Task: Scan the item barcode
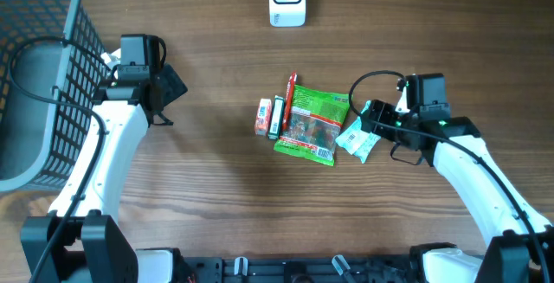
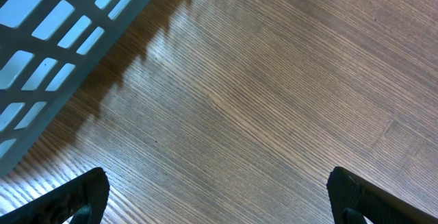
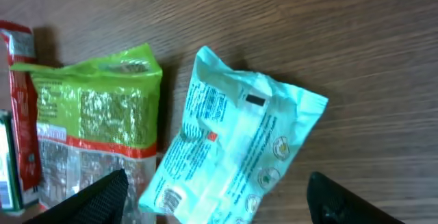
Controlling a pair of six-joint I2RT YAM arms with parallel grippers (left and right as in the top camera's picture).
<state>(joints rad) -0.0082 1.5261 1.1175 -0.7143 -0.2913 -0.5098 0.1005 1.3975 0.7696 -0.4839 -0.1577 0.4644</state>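
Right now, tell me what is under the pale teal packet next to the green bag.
The teal packet rests mostly on the wooden table. Its lower left corner seems to overlap the edge of the green bag. Anything else beneath it is hidden.

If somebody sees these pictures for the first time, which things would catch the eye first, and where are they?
The bright green packet in the middle of the table draws the eye first, with small items at its left edge. Just right of it lies a pale blue pouch, the open right gripper over it. A mesh basket fills the upper left of the overhead view.
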